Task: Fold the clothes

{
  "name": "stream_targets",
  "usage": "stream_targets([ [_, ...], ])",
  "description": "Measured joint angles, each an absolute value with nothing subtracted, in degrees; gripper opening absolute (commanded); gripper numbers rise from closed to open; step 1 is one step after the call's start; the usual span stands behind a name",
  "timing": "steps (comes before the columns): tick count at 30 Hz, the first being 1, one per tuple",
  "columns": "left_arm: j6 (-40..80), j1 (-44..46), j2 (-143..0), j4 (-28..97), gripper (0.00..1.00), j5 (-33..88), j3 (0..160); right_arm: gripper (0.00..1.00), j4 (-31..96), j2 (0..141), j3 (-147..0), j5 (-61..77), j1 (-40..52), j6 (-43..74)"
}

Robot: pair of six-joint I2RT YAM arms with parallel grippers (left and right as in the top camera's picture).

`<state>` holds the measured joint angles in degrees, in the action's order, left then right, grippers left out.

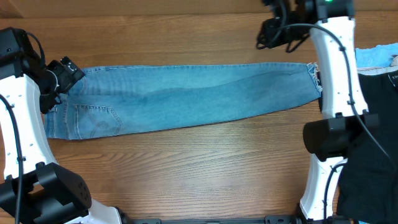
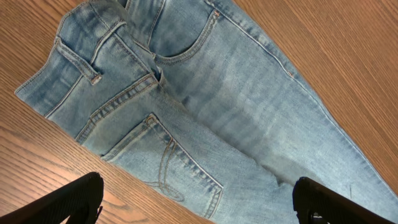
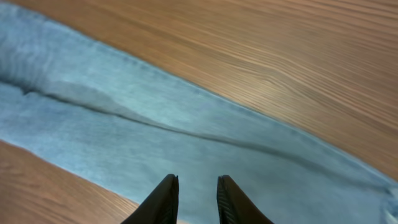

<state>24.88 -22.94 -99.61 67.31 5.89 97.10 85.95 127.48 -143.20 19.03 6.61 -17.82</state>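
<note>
The clothes are light blue jeans [image 1: 199, 96] lying flat across the wooden table, legs stacked lengthwise. The waist is at the left and the frayed hems at the right. My left gripper [image 1: 59, 78] hovers over the waist end. In the left wrist view it [image 2: 199, 199] is wide open above the back pocket of the jeans [image 2: 211, 93] and holds nothing. My right gripper [image 1: 273, 31] is raised beyond the far edge of the legs near the hem end. In the right wrist view it [image 3: 198, 186] stands narrowly open above the jeans [image 3: 186, 143], with nothing between its fingers.
A black garment [image 1: 379, 124] lies at the right edge under the right arm. A light blue cloth [image 1: 373, 56] sits behind it. Bare wood of the table [image 1: 217, 168] stretches in front of the jeans.
</note>
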Motion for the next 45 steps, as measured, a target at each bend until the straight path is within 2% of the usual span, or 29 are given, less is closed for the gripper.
stream_targets([
  [4,24.9,-22.9,-99.6,67.3,1.00,5.9,97.1,0.27,85.8,129.3,-142.5,17.5,8.2,-18.4],
  [5,24.9,-22.9,-99.6,67.3,1.00,5.9,97.1,0.34,86.1,129.3,-142.5,16.6,7.8,-18.0],
  [7,24.9,-22.9,-99.6,67.3,1.00,5.9,97.1,0.53,86.2,129.3,-142.5,15.6,6.0,-17.4],
  [8,24.9,-22.9,-99.6,67.3,1.00,5.9,97.1,0.56,86.8,129.3,-142.5,14.9,3.8,-17.4],
  [14,24.9,-22.9,-99.6,63.5,1.00,5.9,97.0,0.59,88.8,129.3,-142.5,17.5,-3.8,-20.0],
  [17,24.9,-22.9,-99.6,63.4,1.00,5.9,97.0,0.59,87.9,129.3,-142.5,20.4,-3.8,-23.6],
  [18,24.9,-22.9,-99.6,62.9,0.97,5.9,97.0,0.60,87.8,129.3,-142.5,20.8,-3.6,-24.1],
  [19,24.9,-22.9,-99.6,62.1,0.76,5.9,97.0,0.63,87.8,129.3,-142.5,21.2,-3.4,-24.5],
  [20,24.9,-22.9,-99.6,62.8,0.67,6.0,97.0,0.64,87.8,129.3,-142.5,21.5,-3.3,-24.8],
  [21,24.9,-22.9,-99.6,64.5,0.63,6.4,97.0,0.68,87.8,129.3,-142.5,21.7,-3.3,-25.0],
  [23,25.7,-22.8,-99.6,66.9,0.59,7.2,96.8,0.69,87.8,129.3,-142.5,22.6,-3.3,-25.8],
  [25,28.1,-22.0,-99.6,67.4,0.57,7.5,95.1,0.63,87.8,129.3,-142.5,26.1,-3.2,-28.6],
  [27,30.4,-21.9,-99.6,69.0,0.58,7.5,93.6,0.62,86.3,129.3,-142.5,31.3,-2.1,-32.1],
  [29,33.1,-24.2,-99.6,69.2,0.70,9.0,93.4,0.60,84.0,129.3,-142.5,35.0,0.9,-34.0],
  [30,33.5,-26.5,-99.5,69.1,0.74,10.8,93.4,0.56,82.1,129.3,-142.5,35.8,2.8,-34.5],
  [33,33.0,-35.4,-99.3,70.2,0.82,13.8,93.4,0.54,80.7,130.2,-142.5,37.1,10.8,-37.7],
  [35,32.6,-39.3,-99.3,71.6,1.00,14.6,93.4,0.49,82.6,131.4,-141.2,36.3,15.5,-41.7],
  [37,33.0,-43.5,-99.2,71.6,1.00,15.1,93.4,0.47,84.2,132.9,-137.7,35.5,20.1,-47.5],
  [39,34.2,-48.1,-99.2,71.5,1.00,15.7,93.4,0.50,81.8,133.6,-132.8,34.6,23.6,-53.3],
  [42,35.1,-53.0,-99.2,71.9,1.00,16.1,93.3,0.54,71.8,133.9,-125.5,32.3,27.7,-57.7],
  [45,35.5,-53.6,-99.2,72.0,1.00,16.4,93.3,0.54,60.5,134.1,-119.4,31.1,29.8,-59.2],
])
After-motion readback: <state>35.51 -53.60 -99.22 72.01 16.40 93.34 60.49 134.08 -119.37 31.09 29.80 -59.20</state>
